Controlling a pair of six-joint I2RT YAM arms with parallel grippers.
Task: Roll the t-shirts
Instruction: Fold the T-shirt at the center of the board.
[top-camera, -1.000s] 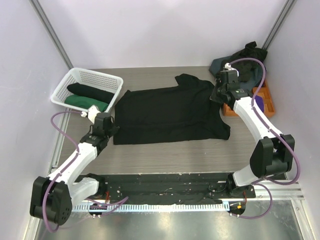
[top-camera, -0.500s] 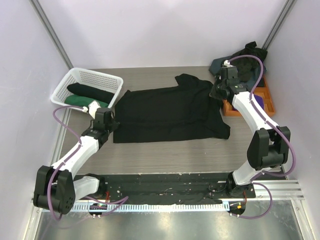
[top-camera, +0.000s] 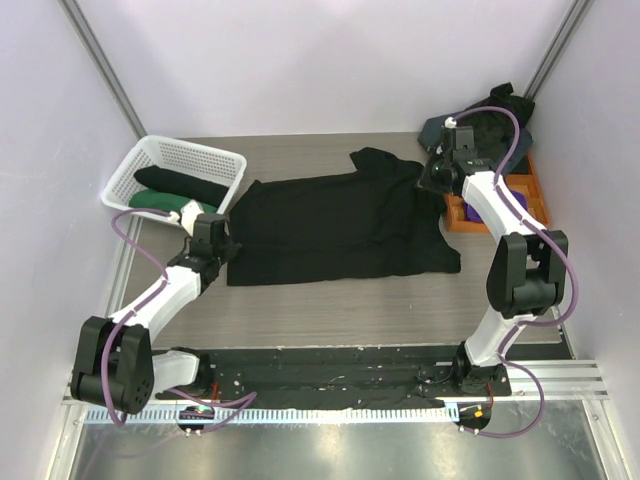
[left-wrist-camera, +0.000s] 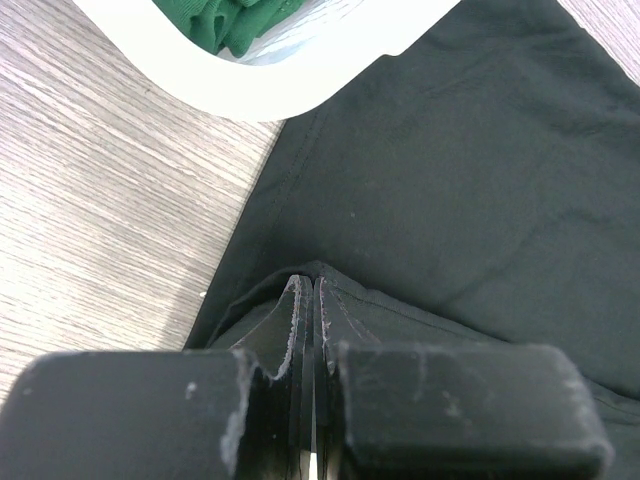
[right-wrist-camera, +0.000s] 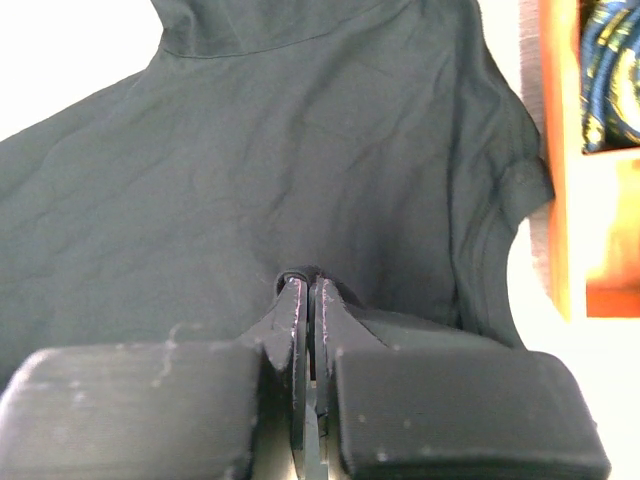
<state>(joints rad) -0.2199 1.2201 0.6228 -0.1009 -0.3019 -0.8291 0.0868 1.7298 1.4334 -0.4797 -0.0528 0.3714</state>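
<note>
"Where was the black t-shirt (top-camera: 340, 225)?"

"It lay spread on the tabletop (top-camera: 330, 310), partly lifted, between your two arms. Its left edge was just beside the white basket (top-camera: 225, 165)."

"And my grippers?"

"Your left gripper (left-wrist-camera: 308, 290) was closed tight, pinching a small fold around the middle of the left edge. Your right gripper (right-wrist-camera: 305, 283) was closed on the cloth too, at the right edge, near the orange tray (top-camera: 460, 215)."

"Anything in the basket?"

"A green shirt (top-camera: 165, 203) and a black shirt (top-camera: 185, 182)."

left wrist view: basket (left-wrist-camera: 250, 95) chopped off up top, green tee (left-wrist-camera: 225, 20) mostly cropped, right wrist view: orange tray (right-wrist-camera: 560, 150) cut at right edge, contents (right-wrist-camera: 610, 70) blurry
</note>
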